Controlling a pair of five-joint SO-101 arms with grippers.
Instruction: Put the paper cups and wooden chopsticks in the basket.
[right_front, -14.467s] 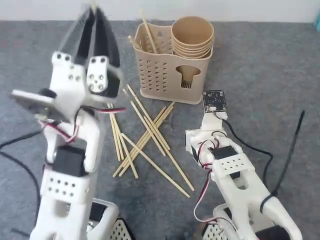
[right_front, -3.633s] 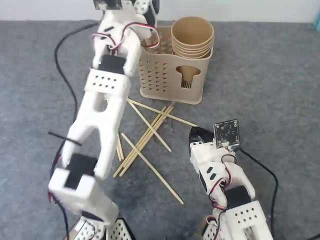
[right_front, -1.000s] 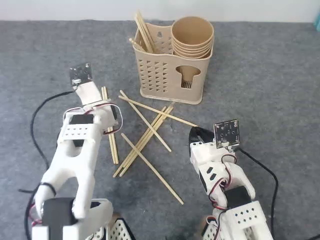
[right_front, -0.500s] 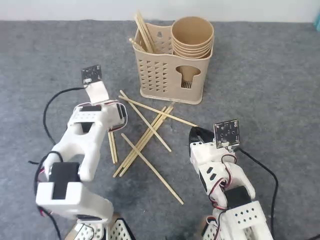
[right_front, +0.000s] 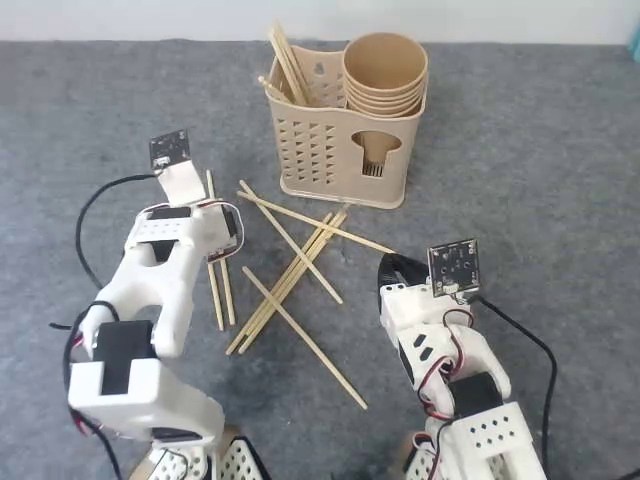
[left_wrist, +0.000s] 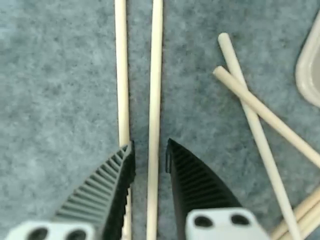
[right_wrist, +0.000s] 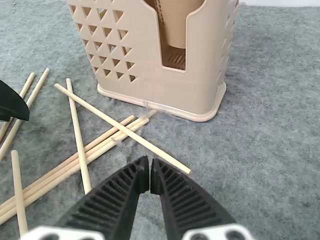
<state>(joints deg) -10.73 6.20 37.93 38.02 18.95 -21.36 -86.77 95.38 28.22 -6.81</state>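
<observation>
The beige perforated basket (right_front: 340, 150) stands at the back with stacked paper cups (right_front: 385, 70) and several wooden chopsticks (right_front: 288, 62) in it. More chopsticks (right_front: 290, 270) lie crossed on the grey carpet in front. My left gripper (left_wrist: 149, 152) is low over two parallel chopsticks and stands open. One chopstick (left_wrist: 154, 100) lies between its fingers and the other (left_wrist: 121, 75) runs just outside one finger. The left arm (right_front: 185, 235) is at the pile's left side. My right gripper (right_wrist: 149, 172) (right_front: 395, 268) is shut on nothing, just short of a long chopstick (right_wrist: 120, 127).
The basket wall (right_wrist: 150, 55) rises beyond the right gripper, a cup (right_wrist: 177, 25) showing through its cutout. A black fingertip (right_wrist: 10, 102) of the other arm shows in the right wrist view. A cable (right_front: 85, 240) loops beside the left arm. Open carpet lies to the right.
The left arm has come back from the basket and dropped to the chopsticks on the left; in the last half second it shifted slightly left. The right arm has risen a little.
</observation>
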